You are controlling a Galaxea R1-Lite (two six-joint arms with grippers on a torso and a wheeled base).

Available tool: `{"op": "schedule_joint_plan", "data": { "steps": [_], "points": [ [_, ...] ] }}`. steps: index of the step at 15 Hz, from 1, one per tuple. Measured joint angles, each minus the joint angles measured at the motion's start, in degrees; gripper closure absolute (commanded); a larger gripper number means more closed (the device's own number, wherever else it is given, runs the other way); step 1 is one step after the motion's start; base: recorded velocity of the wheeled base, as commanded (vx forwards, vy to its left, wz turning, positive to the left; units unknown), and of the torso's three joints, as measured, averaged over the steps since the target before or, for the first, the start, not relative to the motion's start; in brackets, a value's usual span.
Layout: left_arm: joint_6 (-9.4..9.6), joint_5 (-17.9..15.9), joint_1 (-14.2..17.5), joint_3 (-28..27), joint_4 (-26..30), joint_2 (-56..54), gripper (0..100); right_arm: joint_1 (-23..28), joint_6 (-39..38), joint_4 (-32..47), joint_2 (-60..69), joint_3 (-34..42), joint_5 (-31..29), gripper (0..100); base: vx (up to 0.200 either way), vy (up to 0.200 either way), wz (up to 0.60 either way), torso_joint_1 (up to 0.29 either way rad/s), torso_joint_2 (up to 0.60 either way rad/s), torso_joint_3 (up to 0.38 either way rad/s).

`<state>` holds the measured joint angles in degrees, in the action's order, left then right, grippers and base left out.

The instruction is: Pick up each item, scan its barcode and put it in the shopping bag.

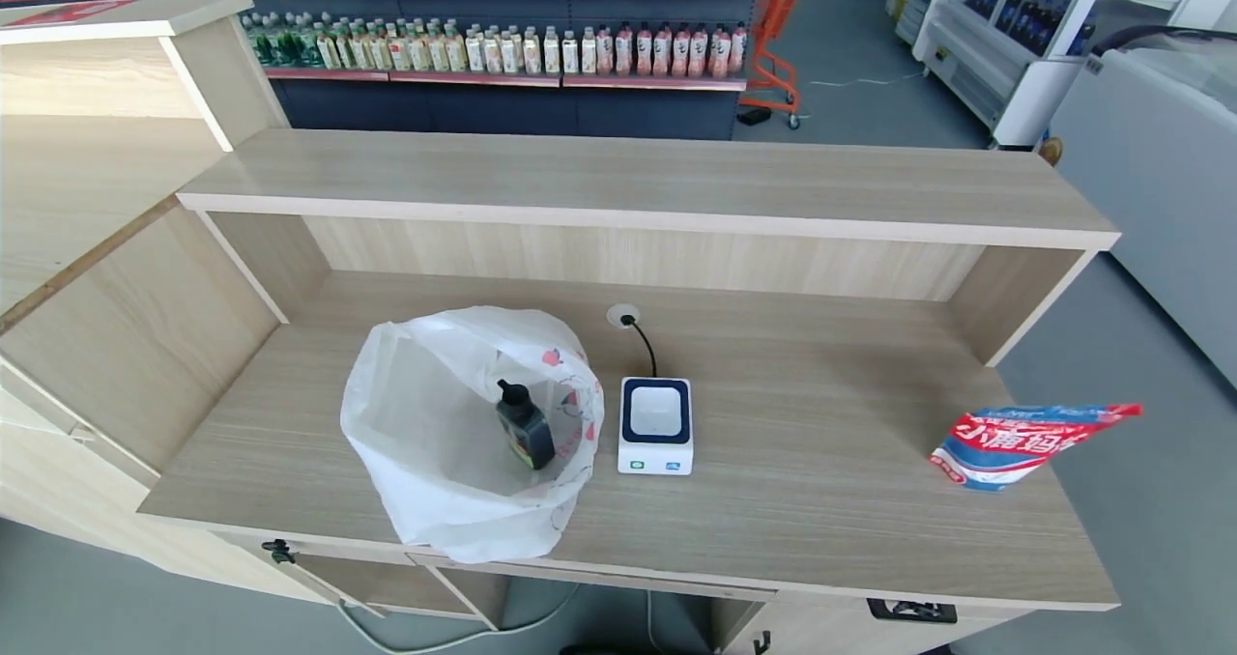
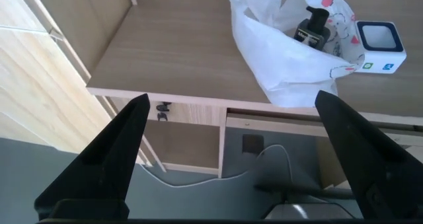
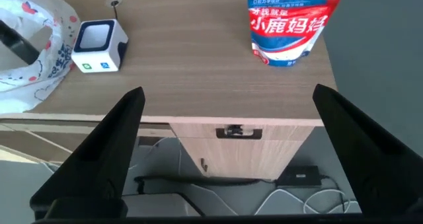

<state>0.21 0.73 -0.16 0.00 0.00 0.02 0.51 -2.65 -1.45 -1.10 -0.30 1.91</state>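
Matte black, tapering tool fingers (image 2: 106, 164)

In my left wrist view the shopping bag (image 2: 277, 59) hid the lower part of the bottle (image 2: 310, 27) (its label was too small to read); my right wrist view cropped the pouch (image 3: 291, 26) at its top.

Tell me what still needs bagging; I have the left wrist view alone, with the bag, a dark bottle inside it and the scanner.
Observer: One item, a red, white and blue pouch, is on the counter, to the robot's right of the scanner.
Operator: Give its pose.
Observer: It seems to stand upright, close to the counter's right edge and well apart from the scanner.
Operator: Report the right gripper.
Observer: The right gripper is open and empty, held out in front of the counter, not touching the pouch.
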Motion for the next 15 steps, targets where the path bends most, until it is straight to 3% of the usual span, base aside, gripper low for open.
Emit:
{"op": "schedule_joint_plan", "data": {
  "steps": [3,5,11,13,15],
  "points": [
    [-0.23,0.0,0.06,0.0,0.0,0.0,0,-0.56,-2.63,2.51,-2.93,-6.0,1.28,0,0.0,0.0,0.0,0.0,0.0,0.0],
    [-0.26,0.05,-0.11,0.0,0.0,0.0,0,-0.4,-9.14,3.3,-11.36,-13.91,1.74,0,0.0,0.0,0.0,0.0,0.0,0.0],
    [-0.26,0.02,0.0,0.0,0.0,0.0,0,3.34,-37.84,8.14,-58.32,-45.73,-5.14,0,0.0,0.0,0.0,0.0,0.0,0.0],
    [-0.26,0.02,-0.05,0.0,0.0,0.0,0,4.66,-45.01,9.44,-72.06,-52.61,-6.8,0,0.0,0.0,0.0,0.0,0.0,0.0],
    [-0.28,0.05,0.0,0.0,0.0,0.0,0,5.24,-52.24,9.08,-83.14,-54.63,-7.9,0,0.0,0.0,0.0,0.0,0.0,0.0]
  ]
}}
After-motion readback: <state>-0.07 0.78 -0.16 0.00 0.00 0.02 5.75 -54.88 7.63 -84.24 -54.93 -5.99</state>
